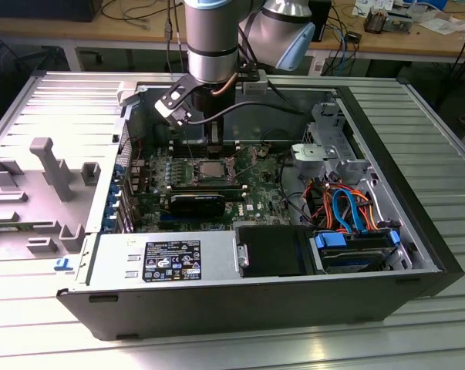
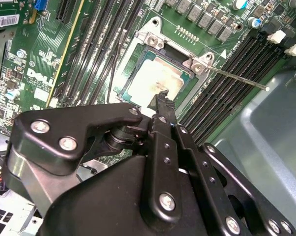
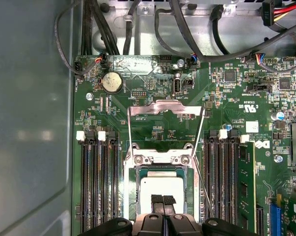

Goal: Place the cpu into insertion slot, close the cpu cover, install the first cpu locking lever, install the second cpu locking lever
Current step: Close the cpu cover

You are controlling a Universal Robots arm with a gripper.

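Closest sits the gripper [image 3: 163, 199], its fingers drawn together with nothing between them and their tips over the near edge of the cpu [image 3: 160, 186]; whether they press on it or hover just above cannot be told. In both wrist views the cpu lies flat and square inside the socket [image 3: 130, 189], near the middle of the board [image 3: 226, 123], between the two banks of memory slots [image 3: 96, 187], so the first step looks done. Nothing after it is: the cover [image 3: 165, 107] stands tilted back on its hinge at the socket's far edge, open middle showing, well clear of the chip. One lever [image 2: 236, 77] juts free from a socket corner, lying across the memory slots toward the case [image 2: 265, 147] wall; the other is hard to pick out. In the exterior view the arm [image 1: 211, 38] comes straight down into the open case over the cpu [image 1: 203, 171], at the board's far side
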